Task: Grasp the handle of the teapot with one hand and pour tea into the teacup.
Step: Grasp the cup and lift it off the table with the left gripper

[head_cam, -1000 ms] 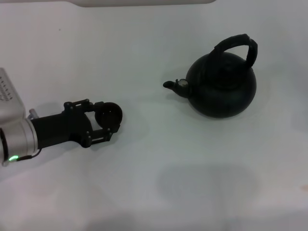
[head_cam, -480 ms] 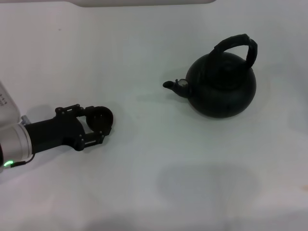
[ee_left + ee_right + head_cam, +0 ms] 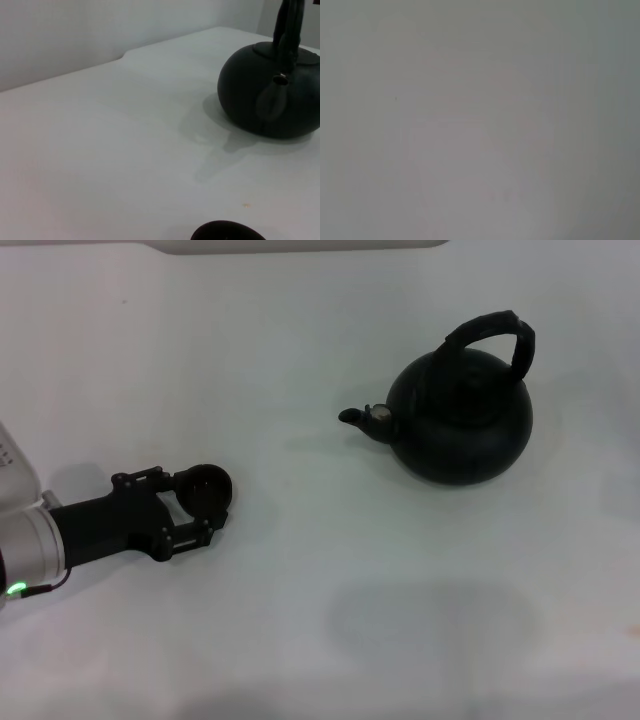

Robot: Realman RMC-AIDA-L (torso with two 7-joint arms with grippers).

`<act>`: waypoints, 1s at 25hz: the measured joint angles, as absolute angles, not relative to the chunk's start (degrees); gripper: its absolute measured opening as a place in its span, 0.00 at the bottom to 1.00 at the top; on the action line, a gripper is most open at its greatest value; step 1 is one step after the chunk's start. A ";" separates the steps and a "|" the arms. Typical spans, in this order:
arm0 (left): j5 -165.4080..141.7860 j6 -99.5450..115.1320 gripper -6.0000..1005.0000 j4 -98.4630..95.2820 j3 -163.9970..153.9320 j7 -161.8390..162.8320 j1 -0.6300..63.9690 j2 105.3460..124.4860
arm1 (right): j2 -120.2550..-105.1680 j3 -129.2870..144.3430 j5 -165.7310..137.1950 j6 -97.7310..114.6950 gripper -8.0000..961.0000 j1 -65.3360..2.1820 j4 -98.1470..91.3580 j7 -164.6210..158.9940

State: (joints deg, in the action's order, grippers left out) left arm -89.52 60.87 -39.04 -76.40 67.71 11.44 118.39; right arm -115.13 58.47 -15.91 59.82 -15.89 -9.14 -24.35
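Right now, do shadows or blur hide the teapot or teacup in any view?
Head view: even light, soft shadows; the teapot and its handle are clear, and the teacup sits between the left end effector fingers. Left wrist view: the pot casts a faint shadow, the cup is cut off at the edge. Right wrist view: blank grey, nothing readable.

The teapot [image 3: 460, 420] looks matt black with a rough wrapped handle [image 3: 495, 332], on a smooth white table [image 3: 320, 620].

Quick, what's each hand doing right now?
Left hand: closed around the teacup, low over the table.
Right hand: not in view.
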 joint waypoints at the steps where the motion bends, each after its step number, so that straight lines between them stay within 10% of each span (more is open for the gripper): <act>1: -89.53 60.85 0.70 -39.04 -76.40 67.73 11.38 118.39 | -115.13 58.49 -15.90 59.82 0.50 -15.87 -9.14 -24.35; 25: -89.50 61.20 0.68 -38.78 -75.31 69.04 11.28 118.47 | -115.13 59.33 -16.43 61.08 0.50 -14.85 -8.87 -24.35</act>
State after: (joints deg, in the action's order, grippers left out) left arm -89.50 61.20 -38.79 -75.31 69.04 11.28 118.47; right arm -115.13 59.33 -16.44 61.08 -14.85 -8.87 -24.35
